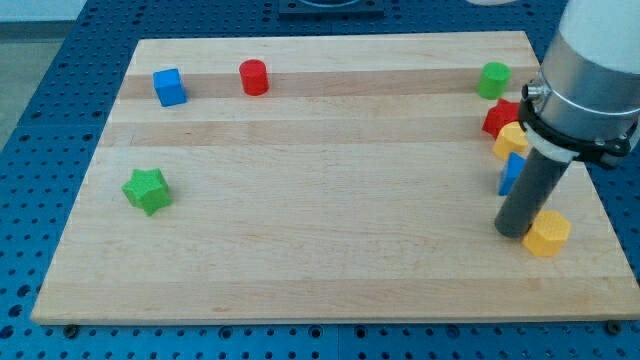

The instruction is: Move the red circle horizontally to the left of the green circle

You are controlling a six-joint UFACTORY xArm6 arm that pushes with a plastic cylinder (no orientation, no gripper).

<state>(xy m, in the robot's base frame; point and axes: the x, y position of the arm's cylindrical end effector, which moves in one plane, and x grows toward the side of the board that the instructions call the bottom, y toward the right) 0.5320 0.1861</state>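
The red circle (254, 77) stands near the view's top, left of centre, on the wooden board (330, 190). The green circle (493, 80) stands near the top right corner, far to the right of the red circle at about the same height. My tip (513, 233) is at the lower right of the board, touching or nearly touching the left side of a yellow block (547, 233). It is far from both circles.
A blue cube (170, 87) is left of the red circle. A green star (147, 190) lies at the left. At the right edge, partly behind the arm, sit a red block (500, 118), a yellow block (510, 141) and a blue block (511, 173).
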